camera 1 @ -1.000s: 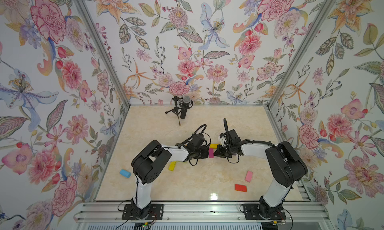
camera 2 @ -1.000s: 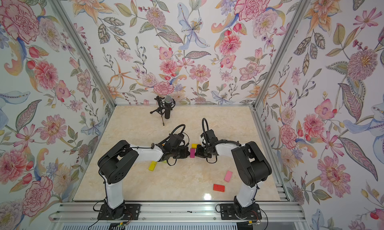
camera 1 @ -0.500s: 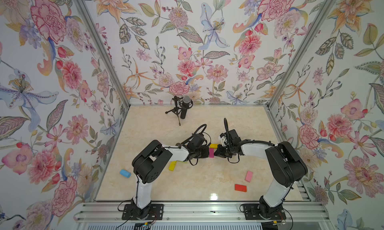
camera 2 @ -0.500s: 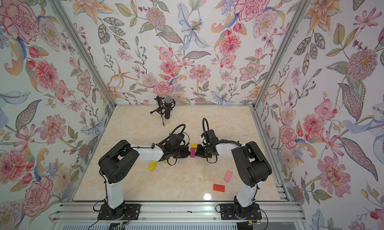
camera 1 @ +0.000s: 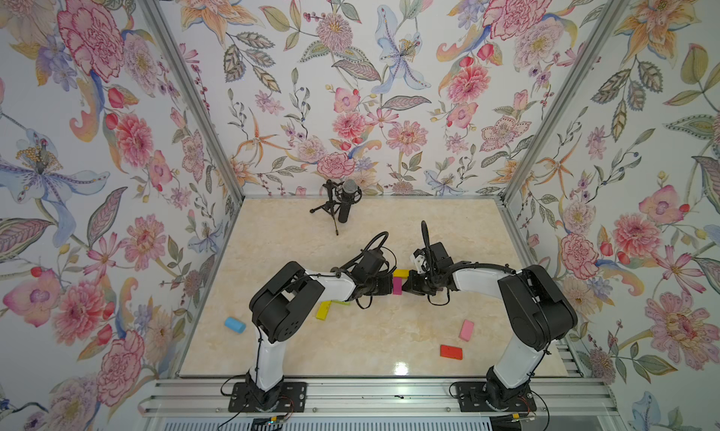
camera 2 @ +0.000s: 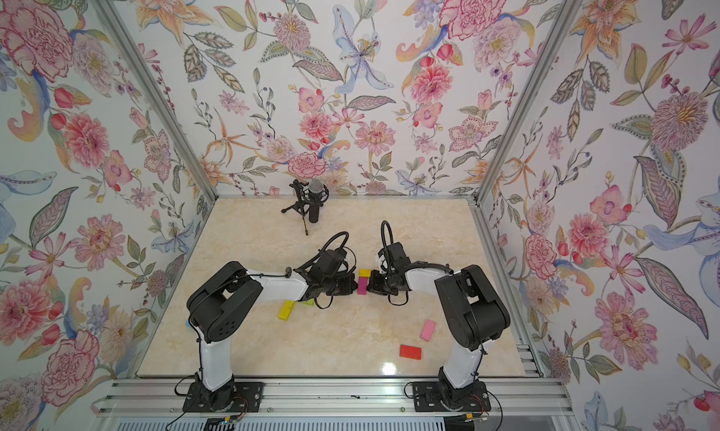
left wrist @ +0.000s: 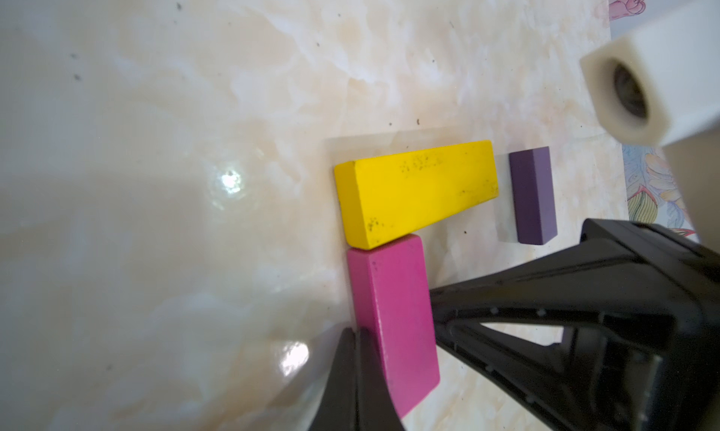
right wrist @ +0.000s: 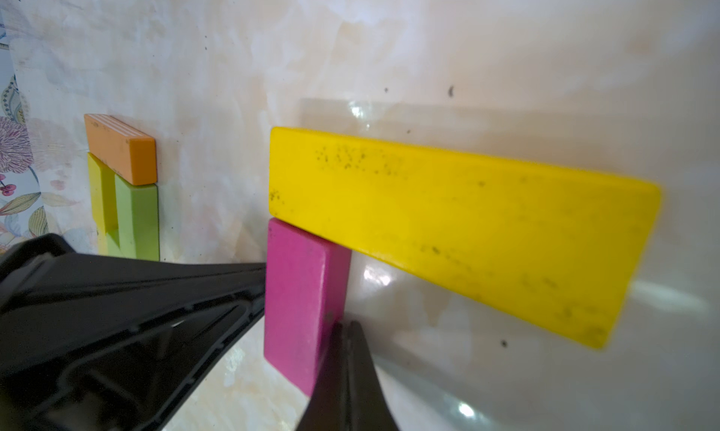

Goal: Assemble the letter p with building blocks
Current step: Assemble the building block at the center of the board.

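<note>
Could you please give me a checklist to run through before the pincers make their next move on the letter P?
1. Pincers shut: the left pincer and the right pincer are both closed and hold nothing. ok.
2. Stem braced: the magenta block has one pincer at each long side, seemingly touching it. ok.
3. Top bar joined: the yellow block meets the magenta block's end and forms a corner. ok.
4. Corner square: the wrist views skew it. cannot tell.
5. Bowl closed: the purple block lies apart from the yellow block's far end. not ok.
6. Spare pieces free: the pink block and the red block lie loose, away from the letter. ok.
</note>
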You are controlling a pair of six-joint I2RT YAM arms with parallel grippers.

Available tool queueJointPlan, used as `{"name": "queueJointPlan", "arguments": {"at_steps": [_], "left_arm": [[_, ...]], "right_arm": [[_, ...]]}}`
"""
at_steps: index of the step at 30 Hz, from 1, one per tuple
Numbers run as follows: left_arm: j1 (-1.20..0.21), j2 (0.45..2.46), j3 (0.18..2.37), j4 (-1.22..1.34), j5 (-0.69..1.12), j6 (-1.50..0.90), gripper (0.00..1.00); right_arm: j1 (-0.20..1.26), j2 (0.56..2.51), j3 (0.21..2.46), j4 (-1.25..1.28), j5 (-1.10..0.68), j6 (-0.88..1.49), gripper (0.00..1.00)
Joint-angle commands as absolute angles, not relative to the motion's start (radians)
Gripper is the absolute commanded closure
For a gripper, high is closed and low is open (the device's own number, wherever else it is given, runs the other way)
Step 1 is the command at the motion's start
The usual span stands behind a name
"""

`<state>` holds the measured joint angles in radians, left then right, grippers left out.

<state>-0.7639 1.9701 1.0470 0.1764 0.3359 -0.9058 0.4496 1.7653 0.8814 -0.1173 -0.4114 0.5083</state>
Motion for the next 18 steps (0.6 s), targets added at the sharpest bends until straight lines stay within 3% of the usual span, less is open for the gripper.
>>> {"name": "queueJointPlan", "arguments": {"at_steps": [1,11,18], "left_arm": [[-0.775,1.986,1.046,0.169,0.355,-0.909,1.00],[-0.756,1.892,1.030,0.033,0.211,-0.872,1.00],[-0.730,1.758,1.017,-0.040,0.130,-0.835,1.00]], "right_arm": [[0.455,1.800,0.839,-0.176,-0.369,0.492,1.00],[0.446,1.761,0.823,-0.176,-0.366,0.495,1.00],[0.431,1.627,0.791,-0.214,-0.342,0.495,1.00]]}}
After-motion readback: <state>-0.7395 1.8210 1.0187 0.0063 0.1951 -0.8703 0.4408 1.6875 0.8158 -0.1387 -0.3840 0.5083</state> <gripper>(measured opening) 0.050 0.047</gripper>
